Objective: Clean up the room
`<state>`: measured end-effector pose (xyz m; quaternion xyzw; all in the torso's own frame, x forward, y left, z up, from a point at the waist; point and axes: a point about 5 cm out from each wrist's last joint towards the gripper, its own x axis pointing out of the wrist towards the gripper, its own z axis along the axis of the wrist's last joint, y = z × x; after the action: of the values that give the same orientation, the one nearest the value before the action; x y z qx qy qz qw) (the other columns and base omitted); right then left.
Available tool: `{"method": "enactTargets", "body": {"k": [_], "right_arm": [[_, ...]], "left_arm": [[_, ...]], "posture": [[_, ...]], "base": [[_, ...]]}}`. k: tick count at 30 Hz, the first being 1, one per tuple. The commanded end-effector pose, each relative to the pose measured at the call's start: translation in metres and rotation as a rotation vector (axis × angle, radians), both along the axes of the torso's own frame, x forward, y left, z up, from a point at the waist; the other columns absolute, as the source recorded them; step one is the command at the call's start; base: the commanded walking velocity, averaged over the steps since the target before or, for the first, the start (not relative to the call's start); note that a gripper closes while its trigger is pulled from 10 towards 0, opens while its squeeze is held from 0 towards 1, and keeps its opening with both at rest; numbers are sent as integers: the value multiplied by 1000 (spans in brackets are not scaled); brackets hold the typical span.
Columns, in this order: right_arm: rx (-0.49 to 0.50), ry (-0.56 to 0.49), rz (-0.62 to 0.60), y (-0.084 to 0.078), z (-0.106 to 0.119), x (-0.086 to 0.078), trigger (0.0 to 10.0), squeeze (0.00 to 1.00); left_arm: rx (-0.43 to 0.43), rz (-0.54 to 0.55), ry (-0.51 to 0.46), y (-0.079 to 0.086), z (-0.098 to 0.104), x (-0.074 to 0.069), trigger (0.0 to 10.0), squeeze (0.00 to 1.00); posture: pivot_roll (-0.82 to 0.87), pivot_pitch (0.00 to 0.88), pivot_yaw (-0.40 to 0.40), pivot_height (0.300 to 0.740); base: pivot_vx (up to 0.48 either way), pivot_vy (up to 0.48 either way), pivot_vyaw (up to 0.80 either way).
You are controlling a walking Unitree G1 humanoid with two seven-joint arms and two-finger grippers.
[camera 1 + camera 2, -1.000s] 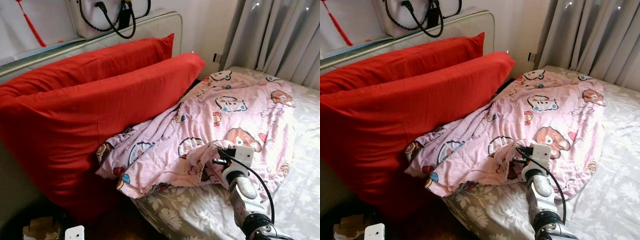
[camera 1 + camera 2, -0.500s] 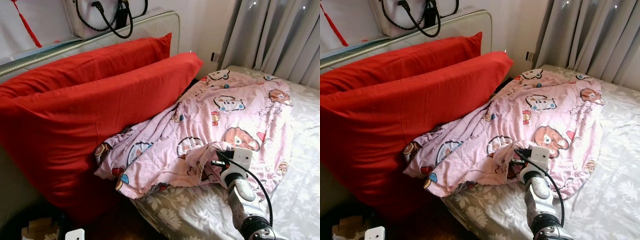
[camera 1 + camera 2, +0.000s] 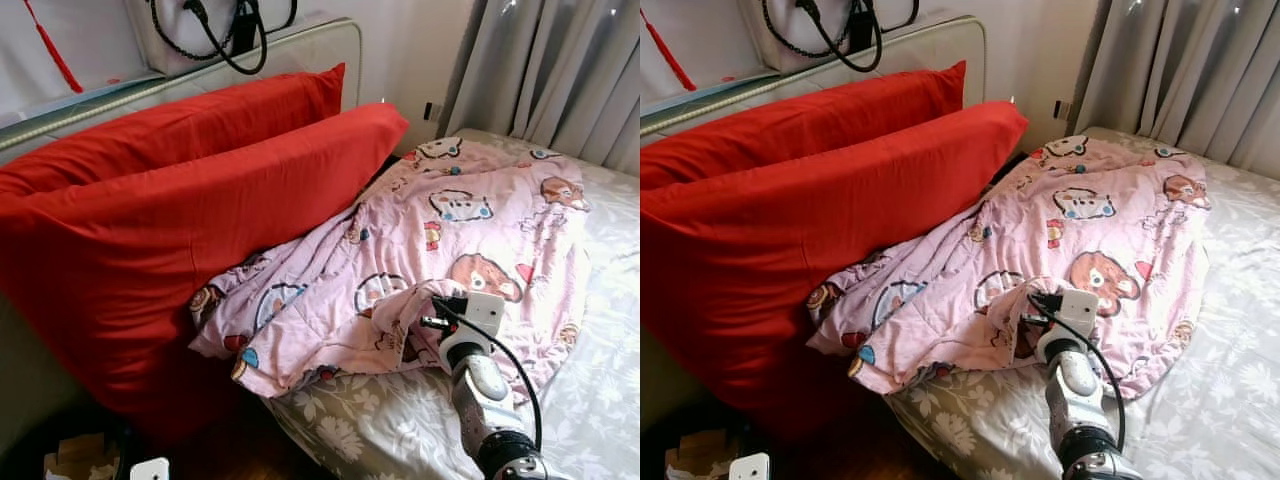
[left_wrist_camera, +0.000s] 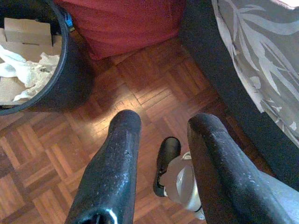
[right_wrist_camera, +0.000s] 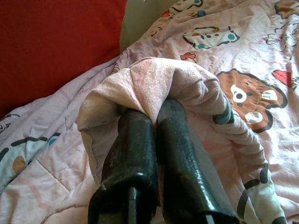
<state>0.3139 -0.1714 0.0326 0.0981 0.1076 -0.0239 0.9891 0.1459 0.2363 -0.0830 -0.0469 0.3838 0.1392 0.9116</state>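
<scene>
Right claw (image 5: 154, 116) is clenched on a fold of the pink cartoon blanket (image 3: 450, 220), spread over the bed (image 3: 600, 400) beside two red pillows (image 3: 200, 210). Left claw (image 4: 161, 140) hangs released above parquet floor (image 4: 46, 154). No readable writing.

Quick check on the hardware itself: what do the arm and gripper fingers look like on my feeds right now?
The right arm is silver, segmented metal with a dark joint ring near its base, a white boxy camera module at the wrist and a black cable looping alongside. The right gripper has two long, matte black, rounded fingers. The left gripper has the same thick black fingers, slightly scuffed.
</scene>
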Motion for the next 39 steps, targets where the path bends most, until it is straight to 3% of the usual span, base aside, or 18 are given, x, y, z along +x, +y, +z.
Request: {"method": "enactTargets", "body": {"k": [1,16,39], "right_arm": [[-8,-14,3,1,3,1,10000,0],[-14,-13,-3,0,3,0,10000,0],[-19,-22,1,3,2,-1,10000,0]], "left_arm": [[-2,6,0,2,0,-1,10000,0],[-10,12,11,0,-1,-2,10000,0],[-15,7,32,0,-3,-6,10000,0]], "posture": [[114,0,21,740],[111,0,20,740],[108,0,30,740]], "base": [[0,0,0],[0,0,0],[-271,0,0]]}}
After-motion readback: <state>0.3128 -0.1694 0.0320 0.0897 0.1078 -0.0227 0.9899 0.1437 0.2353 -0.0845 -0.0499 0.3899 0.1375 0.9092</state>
